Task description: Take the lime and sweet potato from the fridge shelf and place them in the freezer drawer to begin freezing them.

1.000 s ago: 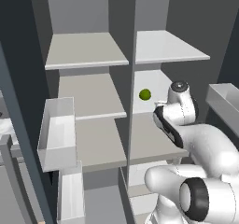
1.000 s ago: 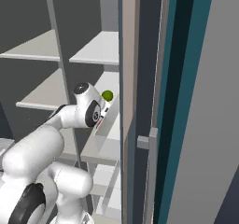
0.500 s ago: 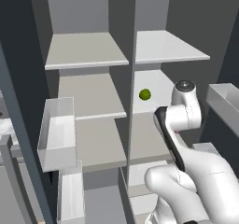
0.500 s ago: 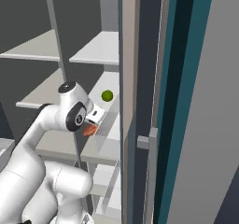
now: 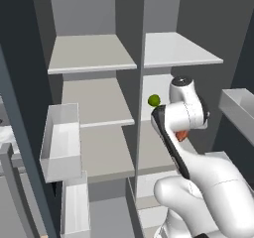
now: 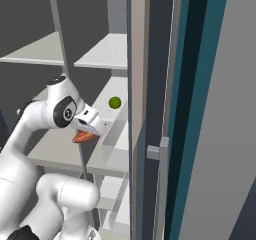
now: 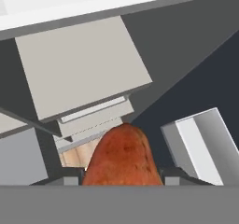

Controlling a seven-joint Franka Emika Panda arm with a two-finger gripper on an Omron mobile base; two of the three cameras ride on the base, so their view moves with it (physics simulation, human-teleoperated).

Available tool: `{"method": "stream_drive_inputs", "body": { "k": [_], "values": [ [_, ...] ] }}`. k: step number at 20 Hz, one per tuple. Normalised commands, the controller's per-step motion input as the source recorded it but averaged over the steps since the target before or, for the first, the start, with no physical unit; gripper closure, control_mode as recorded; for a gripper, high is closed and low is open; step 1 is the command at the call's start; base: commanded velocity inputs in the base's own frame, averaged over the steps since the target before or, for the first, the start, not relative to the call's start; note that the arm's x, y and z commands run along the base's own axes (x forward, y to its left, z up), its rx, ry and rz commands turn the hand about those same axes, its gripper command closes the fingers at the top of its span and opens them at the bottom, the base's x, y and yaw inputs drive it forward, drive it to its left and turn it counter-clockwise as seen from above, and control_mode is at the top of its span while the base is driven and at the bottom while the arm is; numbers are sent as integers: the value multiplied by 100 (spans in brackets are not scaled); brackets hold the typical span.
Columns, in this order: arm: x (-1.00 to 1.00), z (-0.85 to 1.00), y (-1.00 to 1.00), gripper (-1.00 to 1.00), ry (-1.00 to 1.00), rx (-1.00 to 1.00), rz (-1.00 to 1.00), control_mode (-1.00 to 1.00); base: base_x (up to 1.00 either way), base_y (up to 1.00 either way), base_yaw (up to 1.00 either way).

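From the left, the lime (image 5: pixel 154 100) sits on the fridge shelf (image 5: pixel 149 148), at eleven o'clock of the arm's wrist. The sweet potato (image 5: pixel 182 135) peeks out at five o'clock, mostly hidden behind the white arm. From the right it hangs under the gripper (image 6: pixel 85 134), clear of the shelf. In the hand view, the fingers pinch it, its lower end cut off.

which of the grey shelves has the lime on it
The right column's middle shelf, below the top right slab. The lime sits near its front left edge, above the shelf by the claw that holds the sweet potato.
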Motion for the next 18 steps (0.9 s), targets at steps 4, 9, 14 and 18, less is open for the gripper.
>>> {"method": "stream_drive_inputs", "body": {
  "k": [4, 9, 14, 18],
  "values": [
    [-19, -4, 32, 100, 10, 0, 7, -100, 0, 0, 0],
    [-5, -13, 32, 100, 9, -1, 7, -100, 0, 0, 0],
    [-31, -11, 6, 100, 0, 0, 7, -100, 0, 0, 0],
    [-56, -5, 0, 100, 0, 0, 6, 100, -22, 1, 2]
  ]
}}
